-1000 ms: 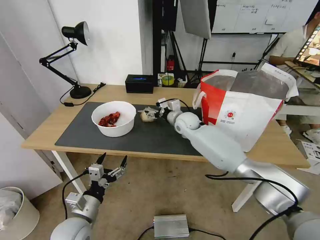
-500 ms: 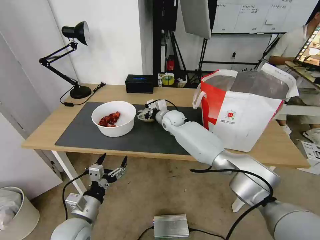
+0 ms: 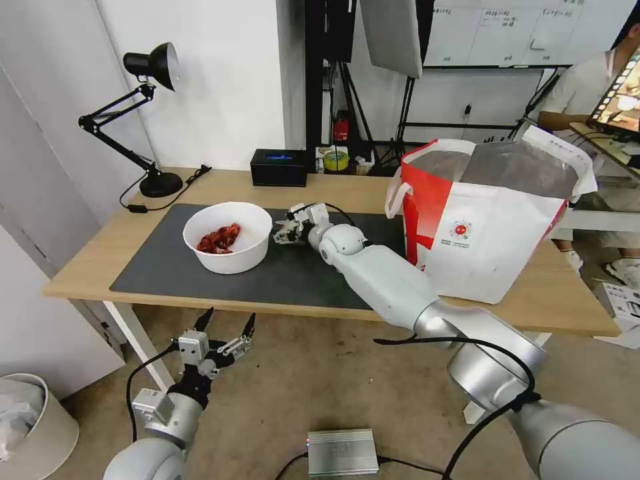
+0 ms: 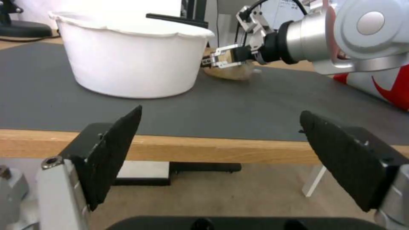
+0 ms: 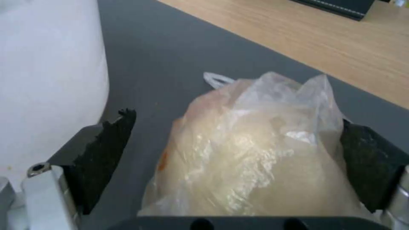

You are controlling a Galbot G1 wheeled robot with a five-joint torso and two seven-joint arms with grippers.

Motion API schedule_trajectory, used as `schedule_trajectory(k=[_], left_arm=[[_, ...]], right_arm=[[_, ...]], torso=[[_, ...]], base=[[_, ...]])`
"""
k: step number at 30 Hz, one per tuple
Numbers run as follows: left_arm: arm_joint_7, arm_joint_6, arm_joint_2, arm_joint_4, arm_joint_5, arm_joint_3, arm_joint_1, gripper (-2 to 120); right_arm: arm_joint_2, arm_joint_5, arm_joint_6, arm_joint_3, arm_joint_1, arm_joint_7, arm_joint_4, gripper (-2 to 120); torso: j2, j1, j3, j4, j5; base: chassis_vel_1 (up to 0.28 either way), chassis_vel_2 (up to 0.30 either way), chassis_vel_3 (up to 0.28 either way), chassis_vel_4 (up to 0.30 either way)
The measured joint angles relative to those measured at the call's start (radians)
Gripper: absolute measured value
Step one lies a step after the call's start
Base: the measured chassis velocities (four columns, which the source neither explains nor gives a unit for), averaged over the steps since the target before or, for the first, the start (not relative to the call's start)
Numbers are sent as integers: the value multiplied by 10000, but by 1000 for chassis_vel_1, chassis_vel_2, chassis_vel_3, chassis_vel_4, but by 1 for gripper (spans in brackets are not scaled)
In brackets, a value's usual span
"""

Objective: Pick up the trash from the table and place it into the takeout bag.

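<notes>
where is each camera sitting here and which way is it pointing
Head view: from the robot's head, forward and down over the table; both arms show, left gripper parked in front of the table edge.
Left wrist view: in front of the table edge, looking across the mat at the white bowl; own open fingers frame it.
Right wrist view: just above the mat, right gripper open around the clear bag.
Shared: bowl and bag lie side by side.

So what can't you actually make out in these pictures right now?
- Head view: the clear bag on the mat is hidden behind the right gripper, so its grip cannot be judged there.
- Right wrist view: the far finger is partly covered by plastic; contact is unclear.
- Head view: the bottom inside the takeout bag is hidden by its wall.
- Left wrist view: the bowl wall hides its contents.
- The left gripper hangs open in front of the table.
</notes>
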Motion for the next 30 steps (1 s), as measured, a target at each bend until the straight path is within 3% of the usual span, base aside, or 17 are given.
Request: schedule_trajectory(k=[7, 19, 23, 30], left_arm=[[1, -18, -28, -13, 52, 3, 68, 100], [5, -169, 54, -79, 49, -81, 179, 100], [4, -170, 82, -111, 36, -58, 155, 100], [-4, -163, 97, -186, 36, -4, 172, 100]], right_arm=[[18, -152, -76, 19, -106, 39, -99, 94], [-236, 69, -223, 207, -240, 362, 234, 52], [-688, 306, -354, 320, -455, 770, 1065, 39], [-2633, 1257, -875, 541, -1407, 2143, 4511, 14]], torso=[[0, 0, 0, 0, 0], [0, -1, -1, 1, 1], [0, 0, 0, 0, 1], [0, 0, 0, -1, 3]], base=[[0, 0, 0, 0], [0, 0, 0, 0], [0, 0, 0, 0], [0, 0, 0, 0]])
